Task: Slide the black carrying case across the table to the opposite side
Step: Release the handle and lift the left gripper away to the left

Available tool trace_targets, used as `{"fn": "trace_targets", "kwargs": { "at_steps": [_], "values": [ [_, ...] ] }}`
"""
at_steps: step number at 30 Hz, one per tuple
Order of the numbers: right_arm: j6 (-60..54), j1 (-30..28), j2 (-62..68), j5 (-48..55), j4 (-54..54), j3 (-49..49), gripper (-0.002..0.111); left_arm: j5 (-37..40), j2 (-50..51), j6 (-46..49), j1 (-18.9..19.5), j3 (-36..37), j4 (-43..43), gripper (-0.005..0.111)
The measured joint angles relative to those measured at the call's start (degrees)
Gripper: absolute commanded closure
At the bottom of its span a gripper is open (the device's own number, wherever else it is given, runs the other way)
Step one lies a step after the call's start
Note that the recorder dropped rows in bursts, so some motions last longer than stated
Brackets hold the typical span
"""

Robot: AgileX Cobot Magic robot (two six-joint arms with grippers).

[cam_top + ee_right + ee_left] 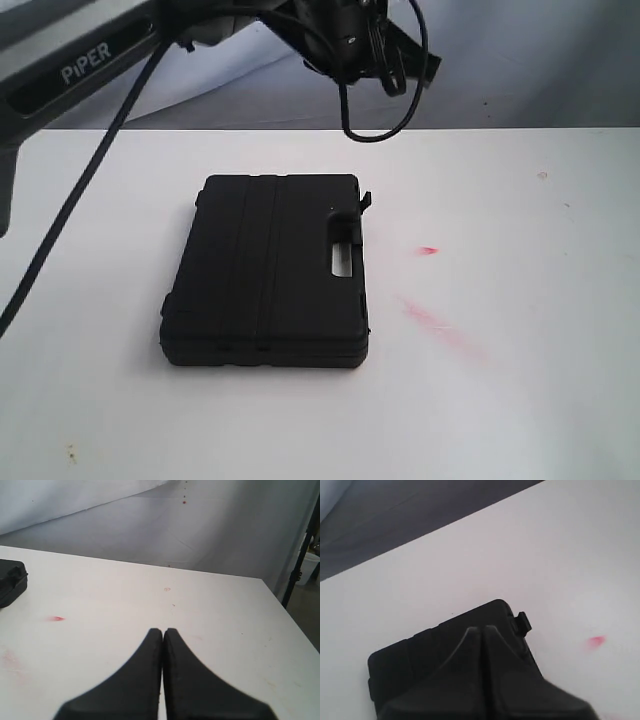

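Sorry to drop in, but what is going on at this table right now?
A two-armed robot is set to slide the black case across the white table. The case lies flat, held by nothing. The left gripper is over it with jaws shut; it does not touch the case. The right gripper, jaws shut and empty, hangs over bare table off to the side.

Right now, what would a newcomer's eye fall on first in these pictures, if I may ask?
The black case lying flat near the middle of the white table stands out first. Red smudges mark the tabletop to its right in the exterior view. The left gripper, jaws together, hangs over the case.
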Motion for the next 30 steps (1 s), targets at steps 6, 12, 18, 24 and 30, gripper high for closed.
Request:
{"fn": "trace_targets", "kwargs": {
  "at_steps": [6, 12, 18, 24, 30],
  "values": [
    [0.0, 0.0, 0.0, 0.0, 0.0, 0.0, 0.108, -19.2, -9.1, -0.1, -0.2, 17.2, 1.2, 0.107],
    [0.0, 0.0, 0.0, 0.0, 0.0, 0.0, 0.108, -33.5, -20.4, -4.6, -0.4, 36.6, 7.9, 0.107],
    [0.0, 0.0, 0.0, 0.0, 0.0, 0.0, 0.108, -37.0, -31.6, -14.3, -0.4, 51.7, 19.2, 0.107],
    [0.0, 0.0, 0.0, 0.0, 0.0, 0.0, 0.108, -37.0, -45.5, -22.6, 1.6, 64.2, 25.6, 0.107],
    [0.0, 0.0, 0.0, 0.0, 0.0, 0.0, 0.108, -37.0, -60.5, -24.3, 8.0, 75.0, 27.7, 0.107]
  ]
}}
